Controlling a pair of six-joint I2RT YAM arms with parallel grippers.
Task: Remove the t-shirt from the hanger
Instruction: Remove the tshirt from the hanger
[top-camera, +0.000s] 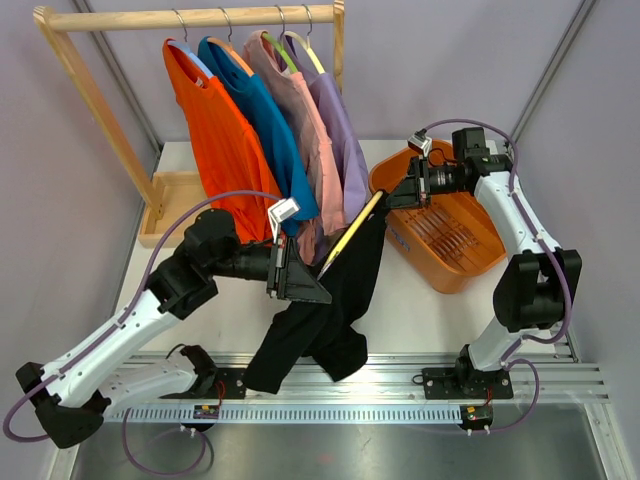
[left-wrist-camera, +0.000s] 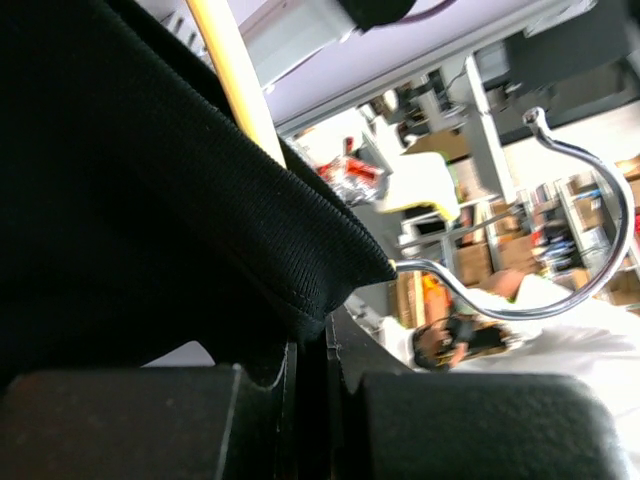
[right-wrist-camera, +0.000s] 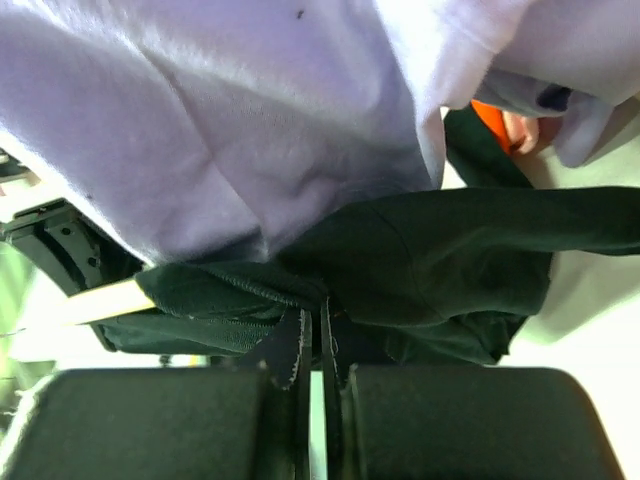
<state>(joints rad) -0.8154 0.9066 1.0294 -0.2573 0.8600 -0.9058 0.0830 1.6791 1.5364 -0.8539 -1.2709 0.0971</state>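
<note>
A black t-shirt (top-camera: 330, 320) hangs on a yellow hanger (top-camera: 352, 232) that is slanted in the air between my two arms. My left gripper (top-camera: 312, 285) is at the hanger's upper end, shut on the shirt's fabric. In the left wrist view the pinch (left-wrist-camera: 310, 345) sits at the ribbed collar edge of the t-shirt (left-wrist-camera: 150, 220), beside the yellow hanger arm (left-wrist-camera: 235, 80) and its metal hook (left-wrist-camera: 560, 300). My right gripper (top-camera: 395, 195) is at the lower end. Its jaws (right-wrist-camera: 312, 325) are shut on a fold of the t-shirt (right-wrist-camera: 460, 260), next to the hanger tip (right-wrist-camera: 100, 300).
A wooden rack (top-camera: 90, 95) at the back left carries orange (top-camera: 215, 130), blue (top-camera: 270, 130), pink (top-camera: 300, 120) and lavender (top-camera: 340, 130) shirts on hangers. The lavender shirt (right-wrist-camera: 220, 120) hangs just behind my right gripper. An orange basket (top-camera: 450, 235) stands at the right.
</note>
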